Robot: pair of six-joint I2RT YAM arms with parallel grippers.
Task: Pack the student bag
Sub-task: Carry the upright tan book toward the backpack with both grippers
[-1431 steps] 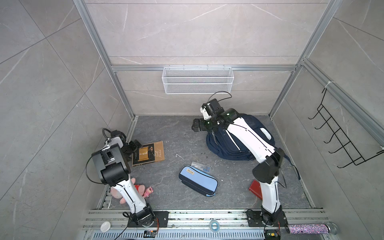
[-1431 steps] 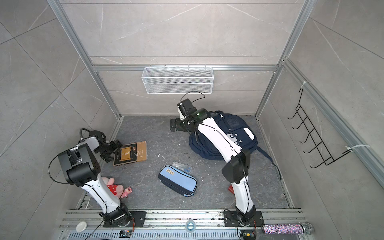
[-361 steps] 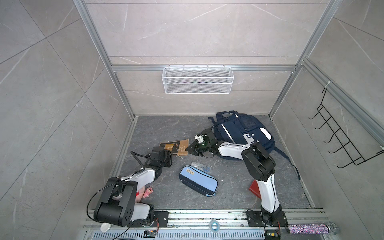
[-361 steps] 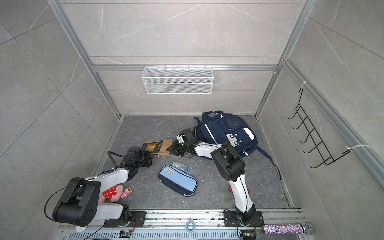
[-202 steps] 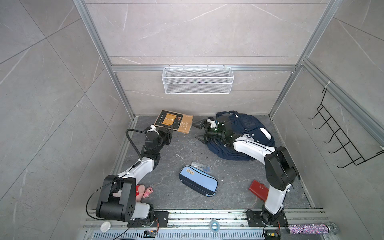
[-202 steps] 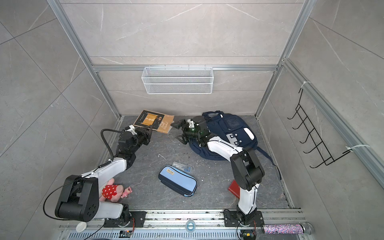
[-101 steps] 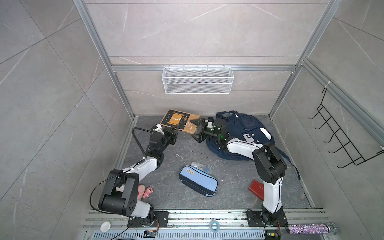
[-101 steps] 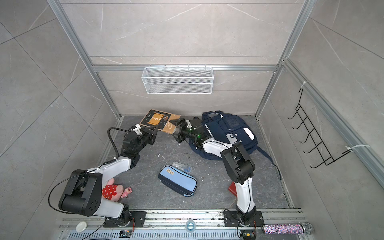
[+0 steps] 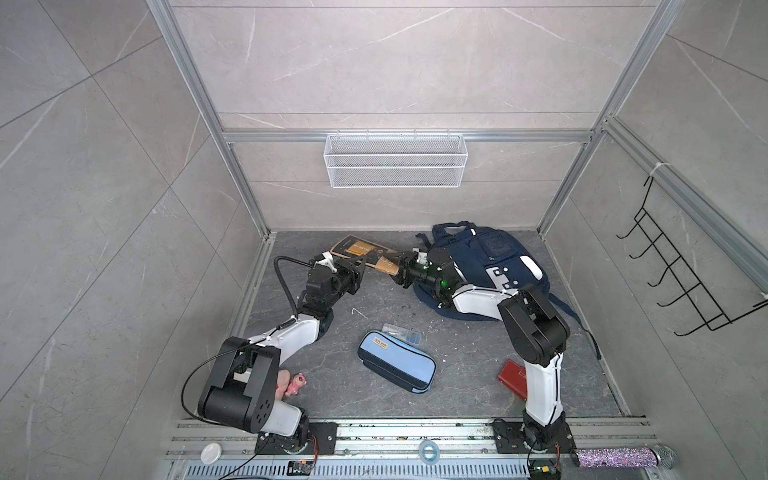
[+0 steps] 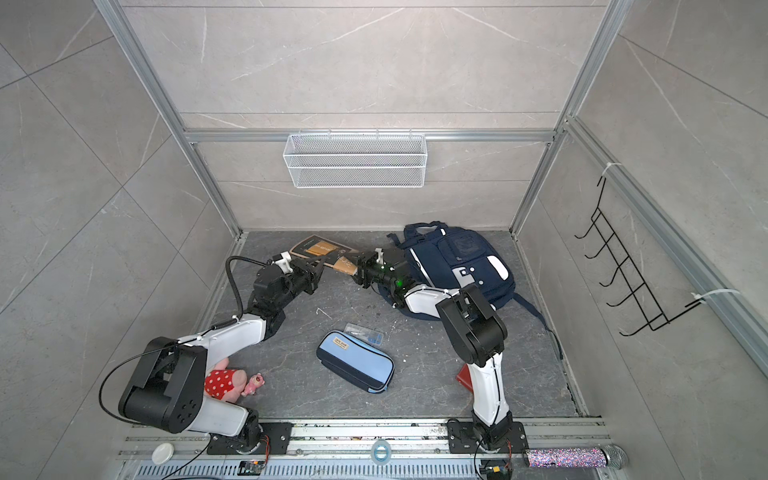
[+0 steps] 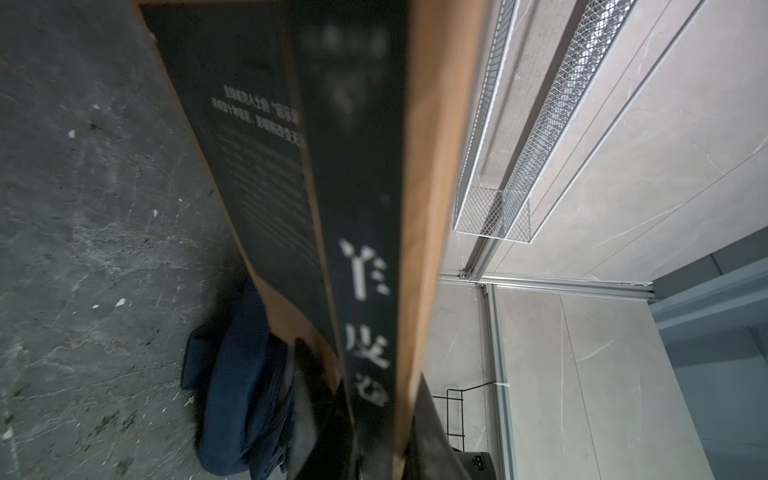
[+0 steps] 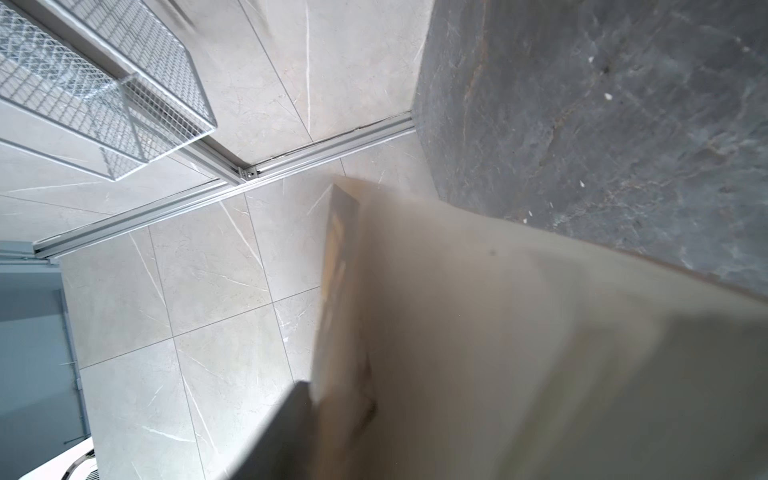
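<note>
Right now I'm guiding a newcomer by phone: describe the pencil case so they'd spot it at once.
Look at the dark grey floor. Near its middle, in front of the navy backpack, lies the pencil case. It alone is a long light-blue zip pouch with a small tan label.

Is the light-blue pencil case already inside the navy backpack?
No; in a top view the pencil case lies on the grey floor, apart from the backpack.
</note>
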